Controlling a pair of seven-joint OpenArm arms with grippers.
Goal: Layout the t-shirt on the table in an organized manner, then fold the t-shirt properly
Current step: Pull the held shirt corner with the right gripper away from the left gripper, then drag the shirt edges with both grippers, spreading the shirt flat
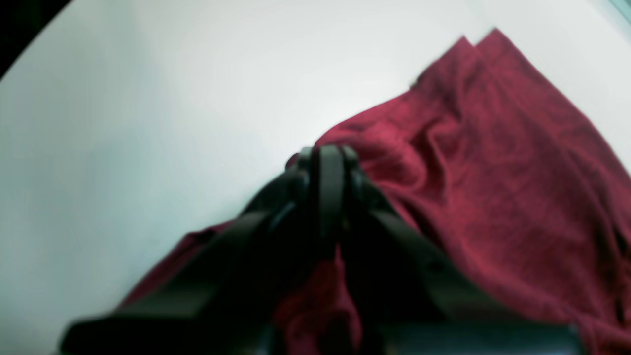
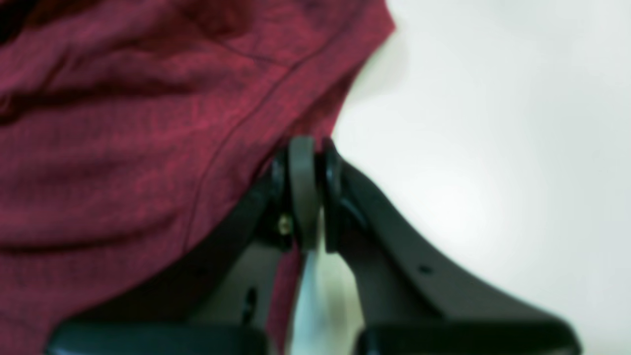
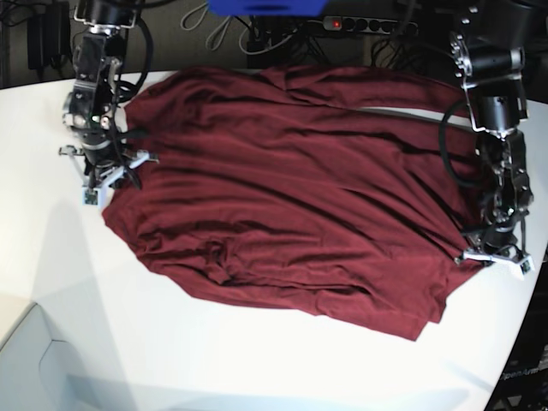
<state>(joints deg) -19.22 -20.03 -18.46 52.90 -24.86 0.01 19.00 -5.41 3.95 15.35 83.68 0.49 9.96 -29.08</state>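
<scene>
t-shirt (image 3: 291, 188), a large plain dark maroon garment of soft wrinkly cloth, lies spread across the smooth white glossy bench (image 3: 257, 368), its long axis running straight between our two arms. we hold it at both ends: the left gripper (image 1: 329, 154) and the right gripper (image 2: 305, 148) each have jaws closed on an opposite edge of fabric, so either arm is equally near and any pull outward should tension it.

Behind the far edge runs a dark, cluttered strip: tangled black cables (image 3: 257, 34), a black power strip with a red switch (image 3: 364, 23) and a bright blue block (image 3: 265, 7) at the top; light is even and bright
</scene>
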